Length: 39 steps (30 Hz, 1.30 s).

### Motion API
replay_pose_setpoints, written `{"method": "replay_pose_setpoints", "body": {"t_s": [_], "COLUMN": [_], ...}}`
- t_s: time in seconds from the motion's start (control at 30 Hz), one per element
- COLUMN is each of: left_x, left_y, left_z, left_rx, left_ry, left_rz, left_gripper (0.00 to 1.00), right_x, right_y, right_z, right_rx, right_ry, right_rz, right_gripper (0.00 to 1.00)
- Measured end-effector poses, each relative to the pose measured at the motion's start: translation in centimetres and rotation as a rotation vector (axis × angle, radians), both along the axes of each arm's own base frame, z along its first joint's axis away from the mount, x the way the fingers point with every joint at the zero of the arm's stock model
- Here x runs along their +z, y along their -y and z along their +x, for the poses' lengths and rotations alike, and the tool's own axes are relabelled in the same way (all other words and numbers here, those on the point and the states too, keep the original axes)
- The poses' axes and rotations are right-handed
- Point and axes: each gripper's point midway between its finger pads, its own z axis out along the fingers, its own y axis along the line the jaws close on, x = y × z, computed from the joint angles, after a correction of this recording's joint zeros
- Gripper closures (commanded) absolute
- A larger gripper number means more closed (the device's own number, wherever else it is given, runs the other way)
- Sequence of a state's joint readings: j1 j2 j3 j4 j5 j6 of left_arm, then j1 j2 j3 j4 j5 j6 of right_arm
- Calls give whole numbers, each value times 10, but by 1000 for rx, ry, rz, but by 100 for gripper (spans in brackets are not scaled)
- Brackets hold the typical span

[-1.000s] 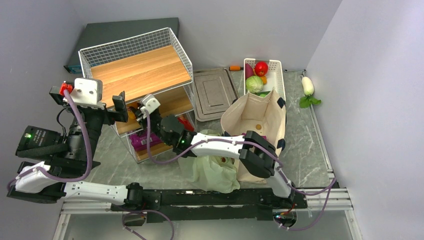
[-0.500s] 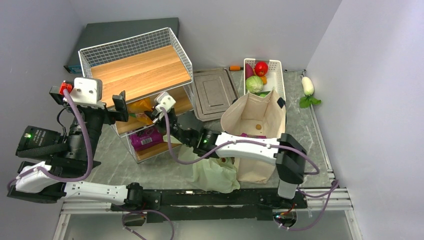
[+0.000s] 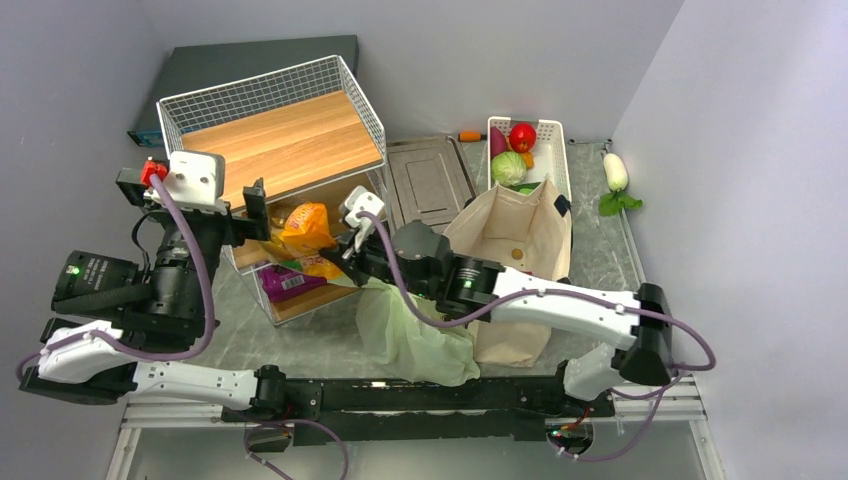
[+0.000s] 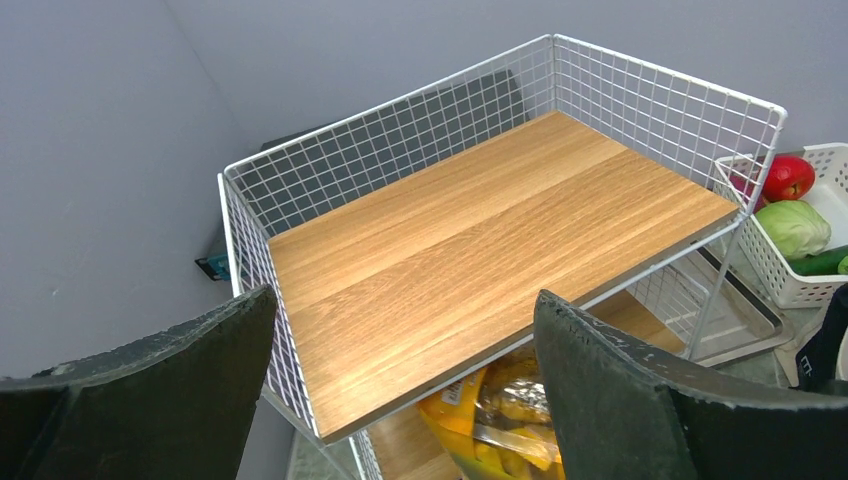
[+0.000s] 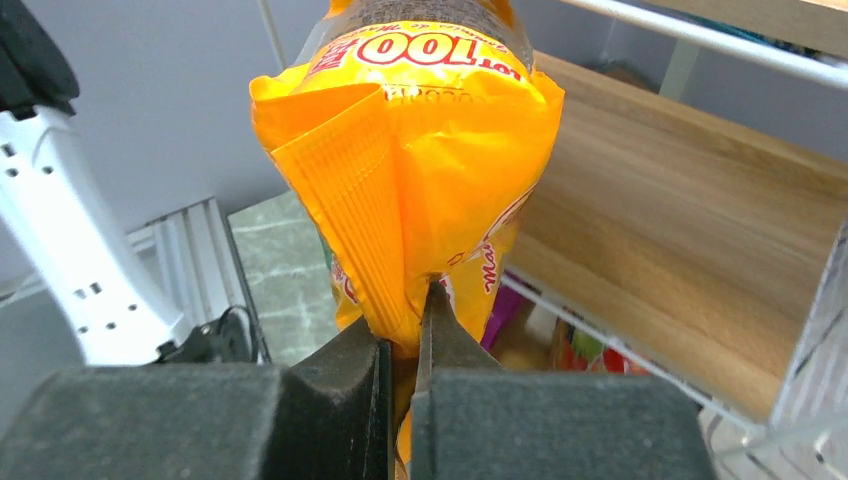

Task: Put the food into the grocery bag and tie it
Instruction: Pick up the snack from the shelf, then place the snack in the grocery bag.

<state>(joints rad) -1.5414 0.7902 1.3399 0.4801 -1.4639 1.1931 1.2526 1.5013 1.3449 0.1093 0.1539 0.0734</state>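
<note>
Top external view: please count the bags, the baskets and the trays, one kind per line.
Bags: 2, beige tote and pale-green grocery bag
Baskets: 2, wire basket rack and white plastic basket
Trays: 1, grey tray
Total: 5

Light is even and soft from overhead in all three of my views, bright enough, with no harsh glare. From above, the arms throw only faint shadows on the grey table (image 3: 310, 338). On my left wrist view the wooden shelf top (image 4: 480, 250) carries a pale sheen, and the fingers (image 4: 620, 400) of the left hand (image 4: 405, 300) look soft-edged up close. On the right wrist view the orange packet (image 5: 420, 180) is sharp with small highlights
</note>
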Motion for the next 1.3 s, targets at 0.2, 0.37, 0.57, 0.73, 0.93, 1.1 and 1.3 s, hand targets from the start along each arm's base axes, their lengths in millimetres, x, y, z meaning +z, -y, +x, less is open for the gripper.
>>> {"method": "replay_pose_setpoints", "body": {"t_s": [0.2,0.37,0.57,0.73,0.93,1.1,1.3], "left_x": [3,6,9,10,11,11,10], "left_y": [15,32,49,59,63,62,61], "left_z": [1,1,2,3,3,3,3], "left_rx": [1,-2,-11,-15,-16,-18,-25], "left_ry": [3,15,32,40,47,47,45], "left_rz": [21,58,90,101,100,93,82], "left_gripper": [1,1,1,1,1,1,1], "right_x": [-5,-43,-40,-7,28,35,19], "right_y": [54,106,158,197,218,249,300], "right_z": [-20,-22,-13,-11,1,19,44], "right_rx": [-18,-112,-269,-350,-467,-668,-903], "right_ry": [-55,-110,-119,-94,-66,-52,-97], "right_rz": [-88,-266,-317,-247,-216,-235,-297], "right_gripper": [100,100,100,100,100,100,100]}}
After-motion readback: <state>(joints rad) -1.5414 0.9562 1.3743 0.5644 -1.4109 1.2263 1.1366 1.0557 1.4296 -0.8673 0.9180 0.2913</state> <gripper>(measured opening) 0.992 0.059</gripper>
